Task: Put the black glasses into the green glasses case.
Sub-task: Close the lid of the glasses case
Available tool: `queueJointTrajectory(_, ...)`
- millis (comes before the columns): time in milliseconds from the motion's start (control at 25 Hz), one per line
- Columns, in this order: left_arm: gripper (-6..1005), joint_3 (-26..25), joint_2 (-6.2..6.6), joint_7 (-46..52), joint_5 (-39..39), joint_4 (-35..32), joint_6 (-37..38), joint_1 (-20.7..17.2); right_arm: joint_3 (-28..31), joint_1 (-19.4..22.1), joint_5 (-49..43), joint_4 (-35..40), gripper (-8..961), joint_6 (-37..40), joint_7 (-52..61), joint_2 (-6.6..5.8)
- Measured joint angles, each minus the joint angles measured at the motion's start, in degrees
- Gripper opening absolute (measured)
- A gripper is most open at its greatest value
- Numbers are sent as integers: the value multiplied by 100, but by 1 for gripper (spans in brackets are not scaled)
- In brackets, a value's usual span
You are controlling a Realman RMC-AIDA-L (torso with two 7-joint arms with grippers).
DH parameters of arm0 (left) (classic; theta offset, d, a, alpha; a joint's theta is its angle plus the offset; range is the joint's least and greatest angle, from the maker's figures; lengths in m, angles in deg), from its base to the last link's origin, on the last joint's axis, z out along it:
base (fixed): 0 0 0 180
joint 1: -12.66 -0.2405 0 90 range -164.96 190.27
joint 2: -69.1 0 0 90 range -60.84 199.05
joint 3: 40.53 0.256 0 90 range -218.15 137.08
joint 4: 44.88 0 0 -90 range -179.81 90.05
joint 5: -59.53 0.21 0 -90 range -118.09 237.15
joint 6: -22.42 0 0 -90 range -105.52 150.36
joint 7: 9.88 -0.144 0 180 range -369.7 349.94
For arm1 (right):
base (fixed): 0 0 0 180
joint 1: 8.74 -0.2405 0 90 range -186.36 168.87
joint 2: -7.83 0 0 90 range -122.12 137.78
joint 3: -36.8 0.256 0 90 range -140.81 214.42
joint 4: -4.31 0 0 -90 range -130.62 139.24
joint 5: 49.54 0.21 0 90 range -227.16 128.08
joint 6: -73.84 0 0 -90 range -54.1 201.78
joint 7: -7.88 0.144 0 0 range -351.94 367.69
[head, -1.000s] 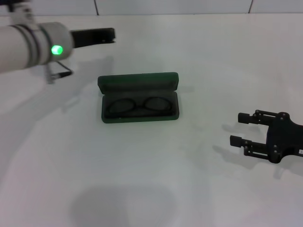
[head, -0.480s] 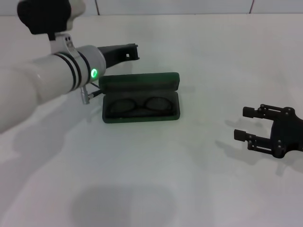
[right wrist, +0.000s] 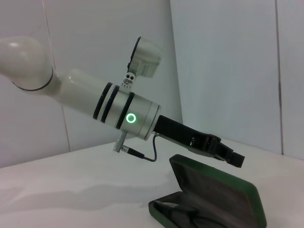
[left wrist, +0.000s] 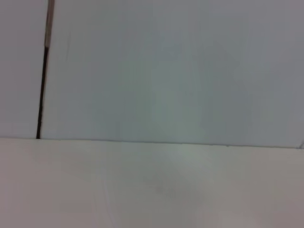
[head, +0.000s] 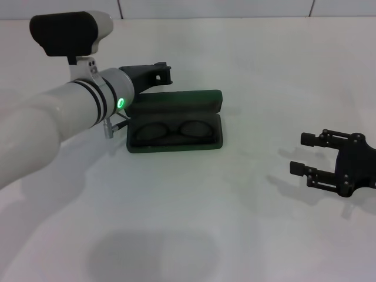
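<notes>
The green glasses case (head: 174, 122) lies open near the middle of the white tabletop (head: 235, 223), its lid tilted back on the far side and its tray toward the robot. The black glasses (head: 174, 130) rest inside the tray, lenses side by side along the case's length. In the head view the left arm reaches in from the left, a green ring light on its wrist, and the left end effector (head: 160, 69) hangs above the far left corner of the lid; from this angle it reads as one dark shape, and I cannot tell how far its fingers are parted or whether they touch the lid. The right wrist view gives a low side look at the same scene: the left end effector (right wrist: 223, 153) slopes down toward the raised lid of the green glasses case (right wrist: 223, 194) with a narrow strip of tabletop visible between them, and only part of the black glasses (right wrist: 183, 216) shows at the picture's edge. The left wrist view shows nothing but bare tabletop and wall. The right end effector (head: 302, 155) sits well apart from the case on the right side of the tabletop, its fingers spread wide with nothing between them.
</notes>
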Motion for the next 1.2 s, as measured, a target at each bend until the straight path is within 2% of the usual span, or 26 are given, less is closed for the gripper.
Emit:
queueJointTrajectory(600,86,472,40,-302,28,-140,-301,-193,0,-8,-39,-12,637,-23,0,1)
queueJointTrajectory(1200,89,551,41,-370,13,-386,-290,-528,-11,-2,-41,-79,638,-3,0,8)
